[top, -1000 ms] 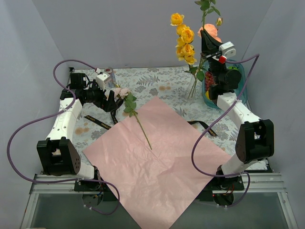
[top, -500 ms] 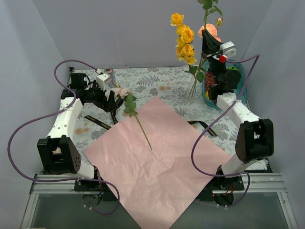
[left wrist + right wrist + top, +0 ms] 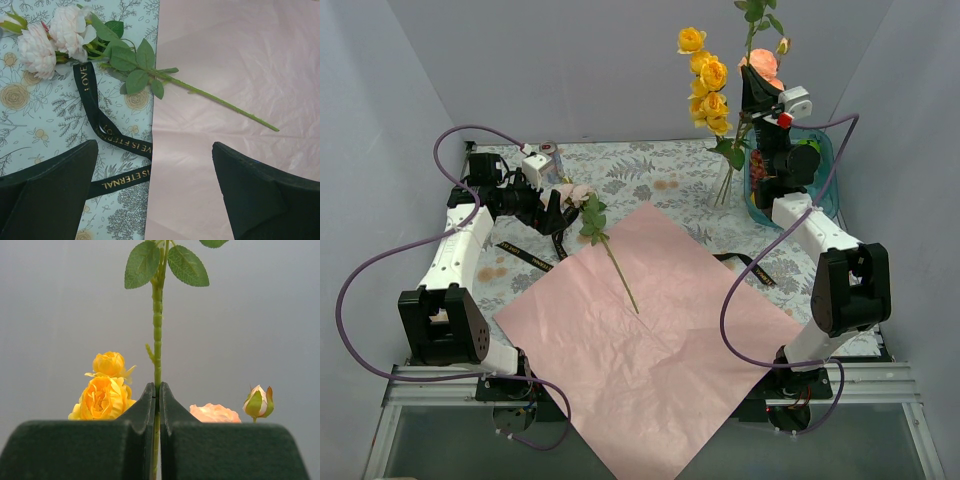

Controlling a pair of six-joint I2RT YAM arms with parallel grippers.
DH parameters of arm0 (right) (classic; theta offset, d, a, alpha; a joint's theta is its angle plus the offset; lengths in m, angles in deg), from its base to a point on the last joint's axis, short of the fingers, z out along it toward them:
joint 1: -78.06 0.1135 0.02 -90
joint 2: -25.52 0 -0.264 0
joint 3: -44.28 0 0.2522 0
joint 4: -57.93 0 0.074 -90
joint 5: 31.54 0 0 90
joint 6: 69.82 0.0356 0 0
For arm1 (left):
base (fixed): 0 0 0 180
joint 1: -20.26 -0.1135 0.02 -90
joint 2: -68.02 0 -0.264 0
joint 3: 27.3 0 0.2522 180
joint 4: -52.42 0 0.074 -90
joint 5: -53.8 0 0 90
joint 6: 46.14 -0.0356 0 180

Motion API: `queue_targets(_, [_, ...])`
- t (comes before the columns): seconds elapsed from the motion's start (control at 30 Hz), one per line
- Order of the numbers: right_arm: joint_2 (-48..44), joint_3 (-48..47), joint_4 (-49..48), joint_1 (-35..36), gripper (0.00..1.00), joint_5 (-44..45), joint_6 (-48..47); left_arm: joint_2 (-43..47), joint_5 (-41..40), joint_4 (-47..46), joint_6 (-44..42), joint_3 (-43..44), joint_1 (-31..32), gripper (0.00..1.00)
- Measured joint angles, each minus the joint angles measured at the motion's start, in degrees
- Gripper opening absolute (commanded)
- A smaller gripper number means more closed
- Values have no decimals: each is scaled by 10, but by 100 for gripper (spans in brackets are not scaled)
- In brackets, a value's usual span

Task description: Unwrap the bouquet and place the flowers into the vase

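Our right gripper [image 3: 156, 390] is pressing its fingers together on a green stem [image 3: 157, 330], holding it upright over the vase [image 3: 727, 185]; yellow flowers [image 3: 708, 85] are already standing in the glass; our left gripper [image 3: 154, 147] is hovering, fingers spread wide and holding nothing, above the unfolded paper sheet [image 3: 650, 340] and loose ribbon [image 3: 107, 132]; we are judging the unwrapping done, with this stem and the pale pink flower [image 3: 55, 37] lying across the sheet's edge left to place.
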Motion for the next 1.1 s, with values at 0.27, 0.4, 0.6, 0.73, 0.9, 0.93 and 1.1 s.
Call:
queue_targets(0.27, [1,0,0,0,1,-4,9,0,0,0,0,0,0,98])
queue_targets(0.4, [1,-3,0,0,1,-11,10,0,0,-1,0,0,0,98])
queue_targets(0.6, [1,-19,-1,0,1,-20,11,0,0,-2,0,0,0,98])
queue_targets(0.73, [1,-26,-1,0,1,-21,11,-2,0,-2,0,0,0,98])
queue_targets(0.9, [1,-33,-2,0,1,-23,12,-12,0,-2,0,0,0,98])
queue_targets(0.93, [2,-35,-2,0,1,-23,12,-14,0,-2,0,0,0,98])
queue_targets(1.1, [7,-35,-1,0,1,-24,13,-20,0,-2,0,0,0,98])
